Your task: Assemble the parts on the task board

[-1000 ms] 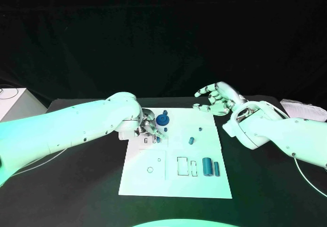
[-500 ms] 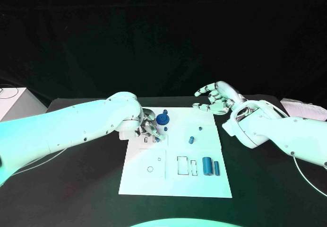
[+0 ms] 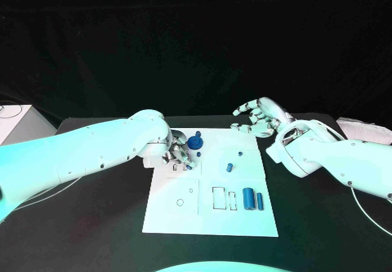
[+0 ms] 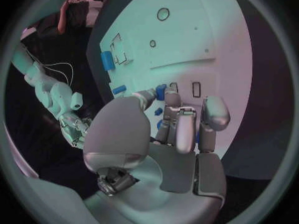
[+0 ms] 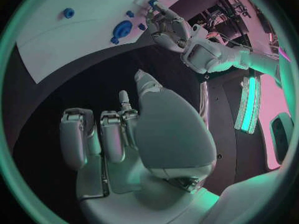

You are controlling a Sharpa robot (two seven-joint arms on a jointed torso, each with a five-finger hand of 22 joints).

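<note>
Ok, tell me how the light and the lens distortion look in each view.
Head view: teal light over the board and arms, backdrop black. Left wrist view: fisheye curves the board's edges, the left hand looms large. Right wrist view: pink-teal glow by the rim, right hand evenly lit.

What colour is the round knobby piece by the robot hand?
Blue: the round piece shows best in the head view.

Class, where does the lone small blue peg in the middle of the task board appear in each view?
Head view: the peg stands mid-board, to the right of the left hand.
Left wrist view: the peg is on the board beyond the fingers.
Right wrist view: the peg is on the board, apart from the left hand.
Shared landmark: the white board.
</note>
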